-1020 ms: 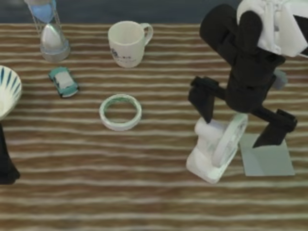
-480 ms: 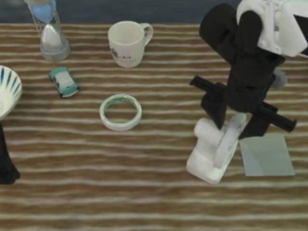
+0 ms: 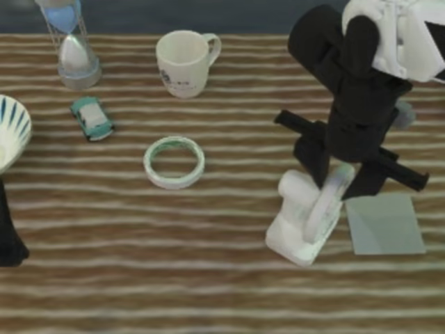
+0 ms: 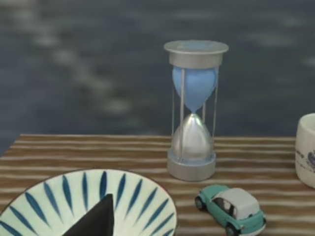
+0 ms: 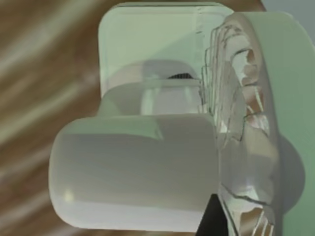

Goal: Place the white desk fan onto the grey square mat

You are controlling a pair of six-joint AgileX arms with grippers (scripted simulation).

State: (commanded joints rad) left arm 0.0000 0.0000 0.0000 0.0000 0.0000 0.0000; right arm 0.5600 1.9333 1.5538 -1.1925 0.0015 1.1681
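The white desk fan [image 3: 302, 221] stands on the striped table right of centre, its round grille head turned toward the grey square mat [image 3: 386, 224], which lies flat just to its right. My right gripper [image 3: 341, 175] comes down from above and is shut on the fan's grille head, one finger on each face. In the right wrist view the fan [image 5: 147, 167] fills the picture, with one dark fingertip [image 5: 210, 222] against the grille. My left gripper [image 3: 8, 240] is parked at the table's left edge.
A white mug [image 3: 183, 62] and a blue hourglass [image 3: 71, 49] stand at the back. A teal toy car [image 3: 92, 118], a white-and-green tape ring [image 3: 174, 161] and a blue-striped bowl [image 3: 10, 132] lie on the left half.
My right gripper's fingers, wide apart a second ago, have shut on the fan's grille head. The fan has since shifted slightly left. The left arm has not moved.
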